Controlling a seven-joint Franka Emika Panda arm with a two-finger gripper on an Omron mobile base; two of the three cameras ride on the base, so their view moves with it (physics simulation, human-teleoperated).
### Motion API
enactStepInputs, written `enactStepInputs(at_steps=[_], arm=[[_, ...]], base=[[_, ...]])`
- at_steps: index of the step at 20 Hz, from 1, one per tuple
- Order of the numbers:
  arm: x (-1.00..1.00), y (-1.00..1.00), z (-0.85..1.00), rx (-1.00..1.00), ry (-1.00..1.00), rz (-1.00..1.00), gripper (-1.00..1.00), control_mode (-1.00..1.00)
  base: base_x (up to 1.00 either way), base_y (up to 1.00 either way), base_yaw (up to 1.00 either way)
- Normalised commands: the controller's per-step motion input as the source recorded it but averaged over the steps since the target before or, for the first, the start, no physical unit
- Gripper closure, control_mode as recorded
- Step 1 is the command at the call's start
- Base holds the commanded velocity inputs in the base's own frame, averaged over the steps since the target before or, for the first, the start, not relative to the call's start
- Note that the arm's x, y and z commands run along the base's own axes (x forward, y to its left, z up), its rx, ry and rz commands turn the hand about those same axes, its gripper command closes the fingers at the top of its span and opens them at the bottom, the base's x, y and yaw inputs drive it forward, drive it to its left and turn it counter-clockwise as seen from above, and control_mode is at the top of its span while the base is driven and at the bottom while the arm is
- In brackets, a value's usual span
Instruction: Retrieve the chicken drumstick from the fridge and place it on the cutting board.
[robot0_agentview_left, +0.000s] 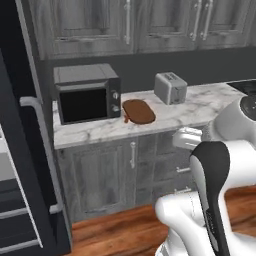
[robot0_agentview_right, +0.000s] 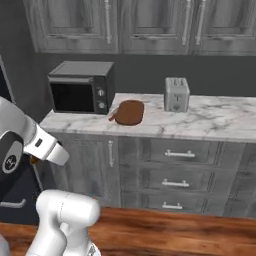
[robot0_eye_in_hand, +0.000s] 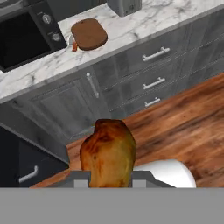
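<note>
The gripper (robot0_eye_in_hand: 108, 180) is clamped on the chicken drumstick (robot0_eye_in_hand: 108, 153): in the hand view its two dark tips sit on either side of the meat's lower end, and the drumstick rises between them, out in the open above the wooden floor (robot0_eye_in_hand: 183, 118) and in front of the cabinet drawers (robot0_eye_in_hand: 153, 70). The step in hand, as I judge it, is the carry to the cutting board (robot0_eye_in_hand: 89, 33).

To do it well, the arm should lift the drumstick clear of the bench (robot0_agentview_left: 165, 120) edge before moving inward, then come down over the middle of the board instead of its near rim. The grip seems to hold only one end, so a slow, level swing would guard against the meat pivoting or slipping. The release should happen low, with the meat almost touching the wood, since a rounded piece may roll off.

The drumstick looks glossy orange-brown with darker mottled patches, bulging and rounded at the top.

The cutting board lies flat on the marble bench between the black microwave (robot0_agentview_left: 87, 95) and the toaster (robot0_agentview_left: 170, 87), a small reddish handle lying beside it on the microwave side. The fridge (robot0_agentview_left: 25, 165) stands at the left with its dark door open and its grey bar handle showing.
</note>
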Motion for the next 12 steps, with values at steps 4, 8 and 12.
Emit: enactStepInputs(at_steps=[4,8,12], arm=[[0.00,0.00,0.00,0.00,0.00,0.00,1.00,1.00],[0.00,0.00,0.00,0.00,0.00,0.00,1.00,1.00],[0.00,0.00,0.00,0.00,0.00,0.00,1.00,1.00]], base=[[1.00,-0.37,0.02],[1.00,0.00,0.00],[1.00,0.01,0.00]])
